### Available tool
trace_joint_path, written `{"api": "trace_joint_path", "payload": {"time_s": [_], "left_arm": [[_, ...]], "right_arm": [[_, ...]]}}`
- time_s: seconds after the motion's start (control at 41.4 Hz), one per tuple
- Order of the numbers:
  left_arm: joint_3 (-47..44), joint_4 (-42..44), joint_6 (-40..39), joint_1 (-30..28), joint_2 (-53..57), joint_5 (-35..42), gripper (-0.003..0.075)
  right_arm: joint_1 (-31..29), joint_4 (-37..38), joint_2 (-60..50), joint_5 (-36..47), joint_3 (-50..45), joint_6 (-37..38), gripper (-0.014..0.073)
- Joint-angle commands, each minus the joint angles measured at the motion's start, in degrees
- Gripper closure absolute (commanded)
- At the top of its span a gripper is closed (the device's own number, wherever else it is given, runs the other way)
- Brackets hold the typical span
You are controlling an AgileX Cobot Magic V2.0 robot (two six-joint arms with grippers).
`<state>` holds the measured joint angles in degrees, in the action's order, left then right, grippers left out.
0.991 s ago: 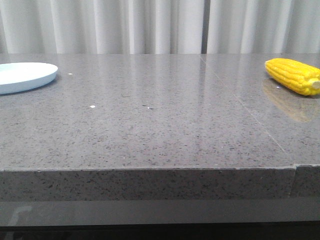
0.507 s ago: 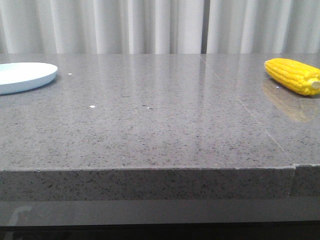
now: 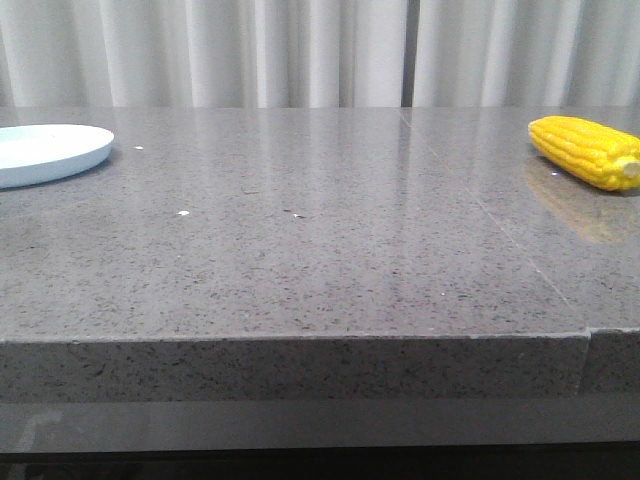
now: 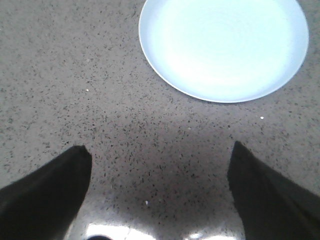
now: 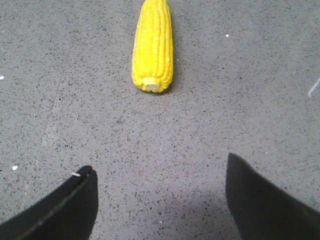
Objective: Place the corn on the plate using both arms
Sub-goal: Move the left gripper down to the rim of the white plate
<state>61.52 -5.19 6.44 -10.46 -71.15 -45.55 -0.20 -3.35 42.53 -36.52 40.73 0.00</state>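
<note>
Yellow corn (image 5: 152, 46) lies on the worktop (image 3: 320, 250), well apart from the plate (image 4: 223, 47), both pincers spread, the left pincer (image 4: 159, 192) and the right pincer (image 5: 159, 200).

One corn (image 3: 588, 151) cob, one plate (image 3: 45, 153) (round, pale), one grey speckled table (image 3: 320, 260), one white curtain (image 3: 200, 50)

We seem to be in a staged test setup, not a lived-in kitchen: a grey speckled stone counter (image 3: 300, 250) with a seam across it, backed wall to wall by pale pleated curtains (image 3: 300, 50). We see only one plate (image 3: 45, 152) and one corn (image 3: 590, 150) on it.
</note>
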Motion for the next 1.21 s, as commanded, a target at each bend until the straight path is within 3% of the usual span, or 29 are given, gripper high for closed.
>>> {"api": "trace_joint_path", "payload": {"time_s": [0.0,0.121,0.556,1.184], "left_arm": [[4.9,-13.8,10.4,-4.3,-4.5,2.1,0.0174],[8.9,-21.1,14.3,-7.3,-11.1,2.4,0.0174],[22.3,-21.3,14.3,-6.7,-28.3,4.0,0.0174],[28.7,-21.6,14.4,-5.0,-36.3,3.8,0.0175]], "right_arm": [[-0.4,0.1,0.1,3.1,1.7,-0.7,0.0034],[-0.4,0.1,0.1,3.1,1.7,-0.7,0.0034],[-0.4,0.1,0.1,3.0,1.7,-0.7,0.0034],[-0.4,0.1,0.1,3.0,1.7,-0.7,0.0034]]}}
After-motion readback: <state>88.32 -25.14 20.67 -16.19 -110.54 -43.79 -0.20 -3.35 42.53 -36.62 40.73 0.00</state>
